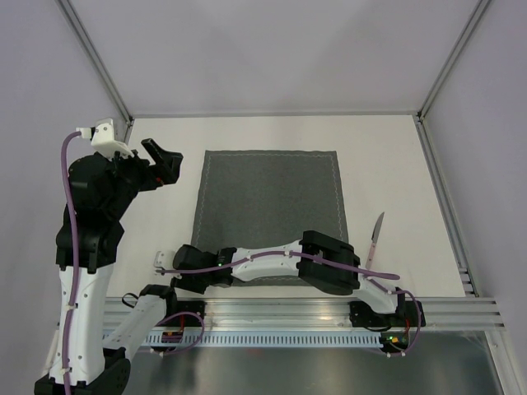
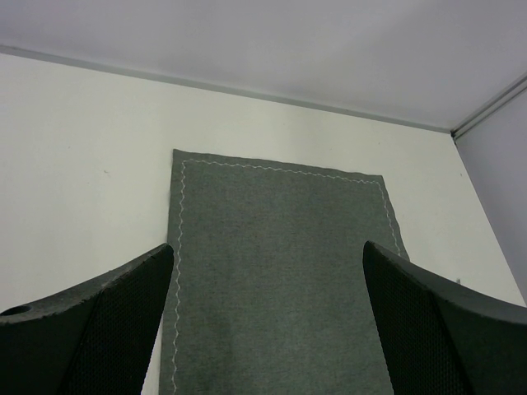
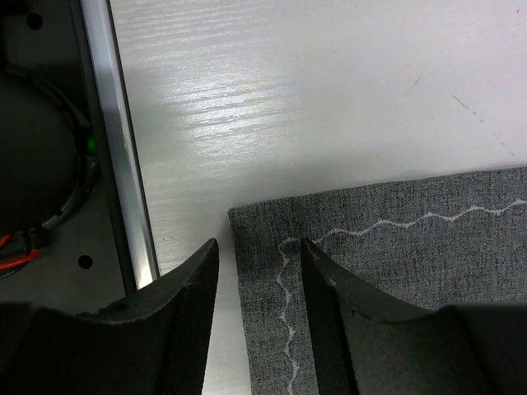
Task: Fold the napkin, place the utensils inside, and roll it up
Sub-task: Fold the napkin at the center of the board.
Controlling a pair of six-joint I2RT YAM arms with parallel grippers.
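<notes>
Top external view: the grey napkin (image 1: 272, 206) is laid flat in the middle of the white table (image 1: 395, 156). A thin wavy pale line is sewn near its edges. The knife (image 1: 376, 239) is laid on the table near the napkin's right edge, not touching it. Its point is turned away from the arms.

The right arm is stretched low across the near side of the napkin. The right hand (image 1: 188, 265) is set at the napkin's near left corner. In the right wrist view, its two fingers (image 3: 173, 313) are seen a little way apart. The corner of the napkin is seen in the gap between them, flat on the table. The cloth is not pinched. A metal rail (image 3: 123, 181) is seen close beside that corner.

The left arm is held up at the left side of the table. The left hand (image 1: 167, 164) is raised in the air near the napkin's far left corner. In the left wrist view it is spread wide with nothing held in it, and the napkin is seen below, between its fingers.
</notes>
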